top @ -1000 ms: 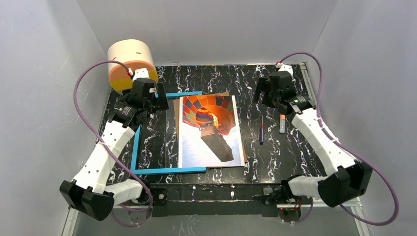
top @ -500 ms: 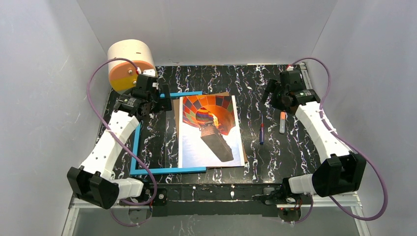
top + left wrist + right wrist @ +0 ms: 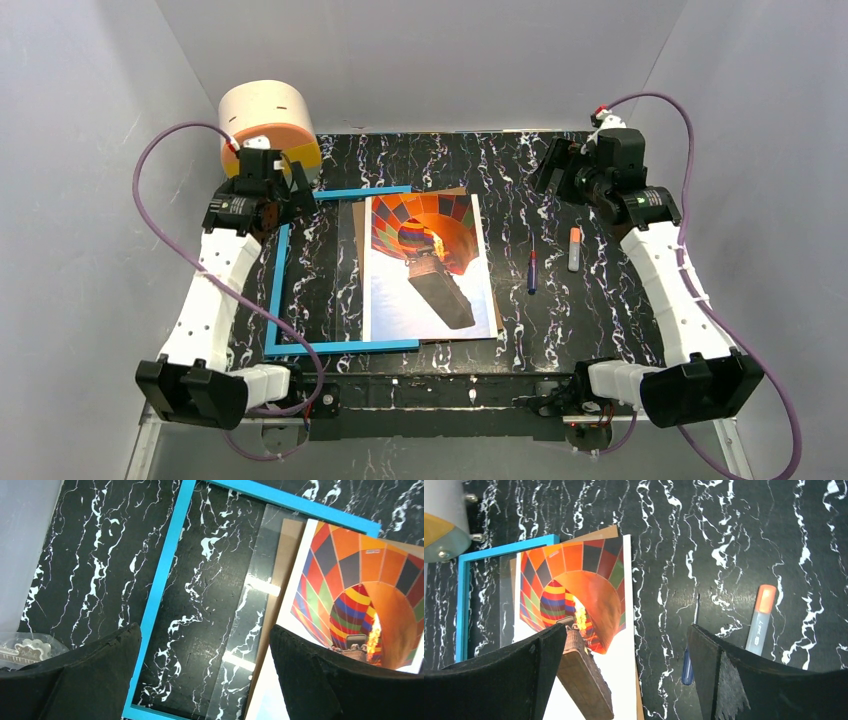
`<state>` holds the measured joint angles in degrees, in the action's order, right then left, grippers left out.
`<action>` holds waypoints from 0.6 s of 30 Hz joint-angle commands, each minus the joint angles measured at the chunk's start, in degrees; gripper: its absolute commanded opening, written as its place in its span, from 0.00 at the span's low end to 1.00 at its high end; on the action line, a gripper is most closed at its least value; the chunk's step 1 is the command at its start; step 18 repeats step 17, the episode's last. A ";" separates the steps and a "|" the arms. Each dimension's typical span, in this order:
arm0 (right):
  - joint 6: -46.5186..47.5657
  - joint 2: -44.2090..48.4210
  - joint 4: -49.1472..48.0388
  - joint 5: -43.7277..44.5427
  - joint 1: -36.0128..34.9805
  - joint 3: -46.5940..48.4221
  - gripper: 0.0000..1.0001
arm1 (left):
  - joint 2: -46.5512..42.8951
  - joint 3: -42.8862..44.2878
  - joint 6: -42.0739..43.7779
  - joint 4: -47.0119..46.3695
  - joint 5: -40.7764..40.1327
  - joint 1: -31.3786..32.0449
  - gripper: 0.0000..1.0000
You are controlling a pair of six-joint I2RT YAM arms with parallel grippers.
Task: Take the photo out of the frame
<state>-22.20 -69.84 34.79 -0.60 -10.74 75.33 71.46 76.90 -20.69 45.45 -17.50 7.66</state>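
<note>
The photo (image 3: 430,265) lies flat and face up mid-table on a brown board (image 3: 286,570), across the blue frame's (image 3: 275,290) right side, long axis near-to-far. My left gripper (image 3: 205,635) hangs over the frame's far left corner, photo to its right. My right gripper (image 3: 626,632) sits far right, photo to its left. Neither looks clearly nearer. Both sets of fingers are wide apart, holding nothing. Left wrist view shows a clear sheet (image 3: 250,605) beside the photo's left edge; top view barely does.

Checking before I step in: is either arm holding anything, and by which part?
Nothing is held: the left gripper and the right gripper both stand open and empty above the black marbled table.
</note>
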 commanded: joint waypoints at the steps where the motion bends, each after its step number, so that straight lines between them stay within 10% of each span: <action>1: 2.86 0.59 -1.97 -4.44 -0.03 2.16 0.99 | -6.40 -1.05 -1.19 -2.19 -2.02 0.06 0.98; 18: 3.14 1.63 -1.48 -5.64 0.02 0.78 0.99 | -7.66 -1.87 -0.22 -4.38 -0.18 0.07 0.98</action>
